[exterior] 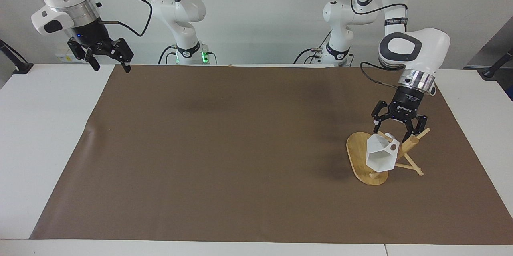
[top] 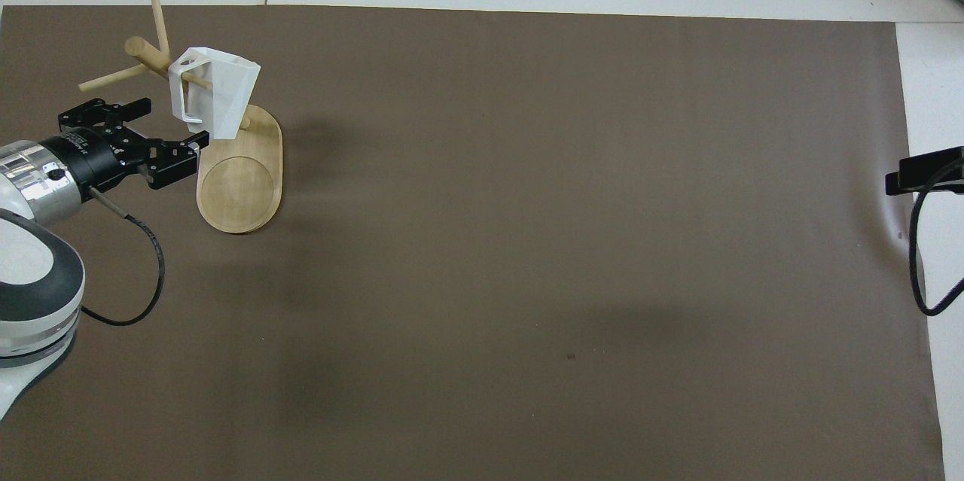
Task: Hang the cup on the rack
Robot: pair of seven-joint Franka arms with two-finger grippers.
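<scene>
Now | faceted white cup [exterior: 380,156] | hung on bamboo rack [exterior: 357,156] peg

Two white arms with rounded, glossy shells are standing at the table's robot end, each joint showing a dark grey band. The left arm [exterior: 413,47] is wearing a grey oval ring on its wrist housing, then a polished silver collar, then a black cylinder with small white lettering. A thin black cable is looping from that wrist. The left gripper [exterior: 399,132] is black, with angular linked fingers. The right arm [exterior: 60,3] is carrying the same silver collar, black cable and black right gripper [exterior: 111,65]. Green lights are glowing at one base [exterior: 204,55].
</scene>
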